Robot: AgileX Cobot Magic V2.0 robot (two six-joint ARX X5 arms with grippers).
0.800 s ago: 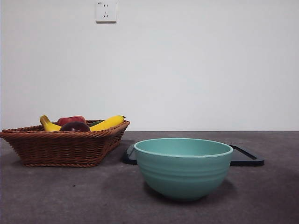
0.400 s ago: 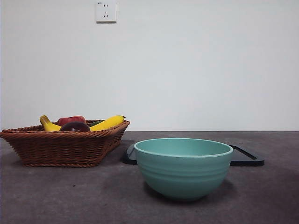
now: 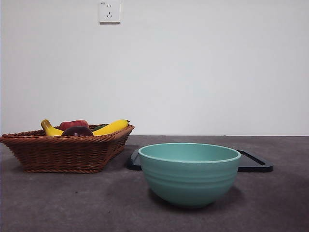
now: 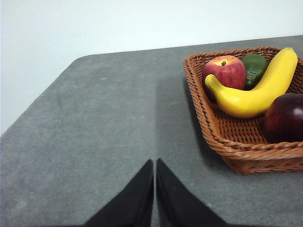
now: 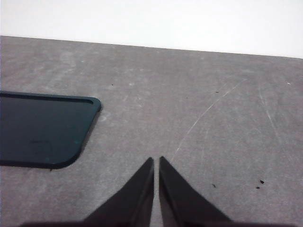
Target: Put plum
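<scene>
Behind everything stood a plain white wall (image 3: 193,72) with a white power socket (image 3: 109,12) mounted high on it, and below it stretched the grey table (image 3: 72,203), its surface faintly scratched and speckled where the right wrist view looked across it. Largest of the things on that table was the brown wicker basket (image 3: 63,152), set toward one side in the front view. Nearer the camera and well apart from the basket sat the teal bowl (image 3: 189,174), ribbed around its outside and showing nothing above its rim from this low angle. A flat dark tray (image 3: 256,163) lay on the table just behind the bowl, its rounded corner also showing in the right wrist view (image 5: 42,132).

Inside the basket, a yellow banana (image 4: 258,90) curved across the middle. The plum (image 4: 285,118), glossy and dark maroon, lay in the basket beside the banana, next to the wicker wall, and in the front view it peeked just above the rim (image 3: 77,131). A red apple (image 4: 225,71) rested on the banana's other side, with a dark green fruit (image 4: 254,68) touching it next to the wicker wall there.

The left gripper (image 4: 155,163) hung above bare table beside the basket, its black jaws pressed together and grasping nothing. The right gripper (image 5: 156,161) hung over bare table near the tray's corner, likewise clenched with only a thin slit between its jaws and nothing in it.
</scene>
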